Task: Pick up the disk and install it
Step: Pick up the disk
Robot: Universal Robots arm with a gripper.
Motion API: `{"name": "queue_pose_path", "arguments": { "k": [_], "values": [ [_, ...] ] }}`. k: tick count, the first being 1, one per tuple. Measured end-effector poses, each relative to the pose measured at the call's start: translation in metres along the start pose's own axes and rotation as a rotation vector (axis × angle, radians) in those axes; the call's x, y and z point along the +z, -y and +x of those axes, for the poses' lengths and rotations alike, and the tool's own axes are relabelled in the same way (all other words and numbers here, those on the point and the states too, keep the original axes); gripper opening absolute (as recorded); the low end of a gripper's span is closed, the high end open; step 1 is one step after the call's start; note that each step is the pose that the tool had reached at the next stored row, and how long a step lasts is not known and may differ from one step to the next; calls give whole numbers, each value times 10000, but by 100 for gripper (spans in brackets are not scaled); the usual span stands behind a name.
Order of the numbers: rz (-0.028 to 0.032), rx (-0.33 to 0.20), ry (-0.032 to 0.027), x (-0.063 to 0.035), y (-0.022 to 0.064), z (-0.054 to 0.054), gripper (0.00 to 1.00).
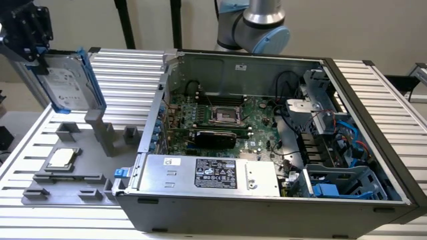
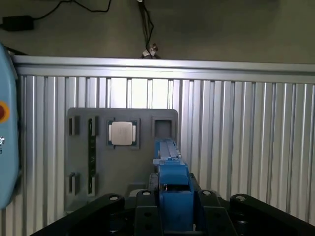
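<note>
My black gripper (image 1: 39, 50) is pinching the top edge of the disk (image 1: 67, 82). The disk is a flat silver-grey metal hard drive with a white label and bright blue plastic rails on its sides. In the wrist view, one blue rail (image 2: 173, 189) sits snug between my fingers.

The disk hangs up in the air, standing on its thin edge. It is on the exterior view's left, over the flat grey plastic holder tray (image 1: 40, 187). It is outside the big open grey metal computer case (image 1: 267, 215). A small square silver chip (image 1: 61, 158) lies in its own pocket on the tray, below the disk and not touching it.

I think the step now is carrying the disk. To do it well, I should squeeze hard enough that it does not slip. I should hold it straight, so it does not swing. I think its bottom corner could bump the tall grey post (image 1: 101, 127) on the tray, so it needs room there. The case wall is near too, so go slowly.

The disk's white label has small print, but I cannot read it. The big silver metal box (image 1: 160, 172) inside the case has a black-and-white label (image 1: 215, 175). I cannot read those words either.
</note>
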State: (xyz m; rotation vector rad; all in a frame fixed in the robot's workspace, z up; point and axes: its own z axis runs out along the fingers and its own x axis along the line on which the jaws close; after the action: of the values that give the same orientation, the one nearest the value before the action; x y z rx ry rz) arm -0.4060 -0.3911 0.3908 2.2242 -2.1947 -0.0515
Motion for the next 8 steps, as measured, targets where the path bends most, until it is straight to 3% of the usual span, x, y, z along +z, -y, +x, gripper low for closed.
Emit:
{"name": "queue_pose_path", "arguments": {
  "k": [8],
  "values": [
    [-19, -8, 43, -339, 332, 1, 33]
  ]
}}
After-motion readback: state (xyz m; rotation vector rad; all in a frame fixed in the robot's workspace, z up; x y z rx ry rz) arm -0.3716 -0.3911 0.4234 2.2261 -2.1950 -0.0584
